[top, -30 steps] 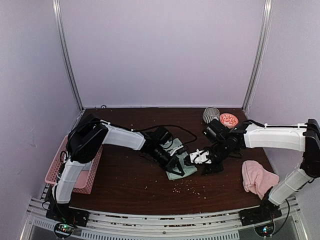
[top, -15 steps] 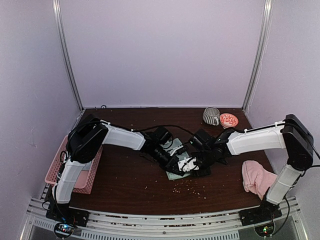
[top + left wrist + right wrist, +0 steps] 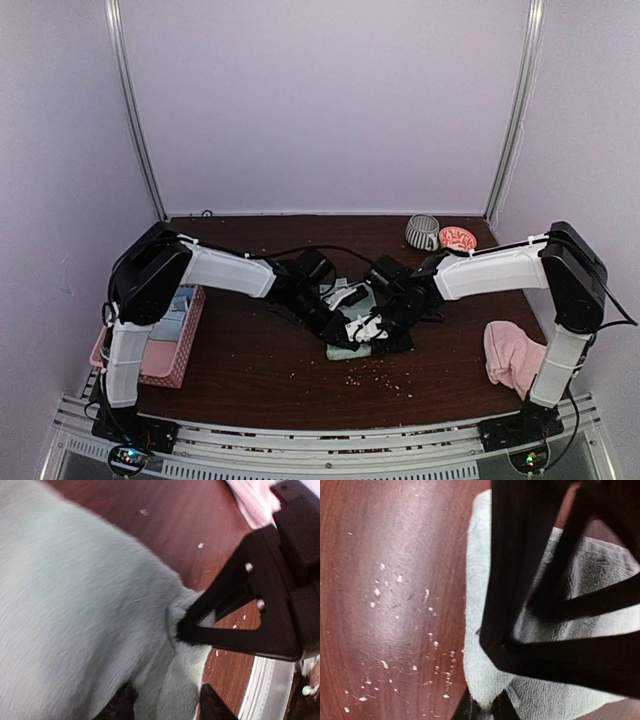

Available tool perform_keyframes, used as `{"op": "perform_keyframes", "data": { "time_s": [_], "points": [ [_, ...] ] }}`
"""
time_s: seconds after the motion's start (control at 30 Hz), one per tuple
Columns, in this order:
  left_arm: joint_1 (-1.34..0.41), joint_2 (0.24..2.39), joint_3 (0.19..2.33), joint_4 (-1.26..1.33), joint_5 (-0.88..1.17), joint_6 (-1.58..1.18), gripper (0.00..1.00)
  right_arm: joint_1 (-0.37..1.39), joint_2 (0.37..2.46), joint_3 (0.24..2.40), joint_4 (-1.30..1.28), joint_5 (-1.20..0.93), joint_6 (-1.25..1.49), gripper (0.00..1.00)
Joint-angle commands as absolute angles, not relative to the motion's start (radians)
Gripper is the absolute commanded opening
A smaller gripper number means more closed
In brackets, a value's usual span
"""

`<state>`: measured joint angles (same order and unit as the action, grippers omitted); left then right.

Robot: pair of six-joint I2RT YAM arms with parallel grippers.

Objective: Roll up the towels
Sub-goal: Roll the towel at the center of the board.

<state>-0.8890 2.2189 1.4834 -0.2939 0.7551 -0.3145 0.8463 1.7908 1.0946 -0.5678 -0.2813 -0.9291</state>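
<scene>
The mint green towel (image 3: 350, 351) lies bunched at the table's middle, with both grippers meeting over it. In the left wrist view it (image 3: 85, 610) fills most of the frame. My left gripper (image 3: 167, 707) is open, one fingertip either side of a fold of the towel. My right gripper (image 3: 486, 707) is shut on the towel's near edge (image 3: 482, 680). Its black fingers (image 3: 240, 625) also show in the left wrist view, pinching the cloth. From above, the left gripper (image 3: 338, 322) and right gripper (image 3: 373, 328) almost touch. The pink towel (image 3: 515, 355) lies crumpled at the right.
A pink basket (image 3: 185, 345) holding pale blue cloths stands at the left edge. A striped mug (image 3: 421, 231) and a small red bowl (image 3: 458, 238) stand at the back right. White crumbs (image 3: 375, 372) are scattered on the dark wood in front of the towel.
My right gripper has moved left onto the mint towel and closed on its edge. The left gripper's jaws have opened and its arm has drawn back slightly.
</scene>
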Motion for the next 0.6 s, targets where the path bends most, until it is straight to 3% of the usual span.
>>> {"op": "perform_keyframes", "data": {
  "time_s": [0.0, 0.07, 0.27, 0.43, 0.57],
  "points": [
    [-0.841, 2.026, 1.346, -0.293, 0.404, -0.263, 0.61, 0.849, 1.886, 1.165, -0.809, -0.456, -0.866, 0.05],
    [-0.839, 1.936, 1.274, -0.250, 0.242, -0.231, 0.66, 0.843, 1.942, 1.218, -0.869, -0.492, -0.838, 0.05],
    [-0.839, 1.708, 1.106, -0.150, -0.047, -0.222, 0.67, 0.765, 2.157, 1.460, -1.100, -0.672, -0.832, 0.05],
    [-0.872, 1.542, 0.986, -0.053, -0.096, -0.151, 0.60, 0.699, 2.388, 1.688, -1.353, -0.795, -0.879, 0.05],
    [-0.984, 1.457, 0.883, 0.052, -0.043, 0.013, 0.59, 0.669, 2.441, 1.720, -1.350, -0.780, -0.839, 0.04]
  ]
}}
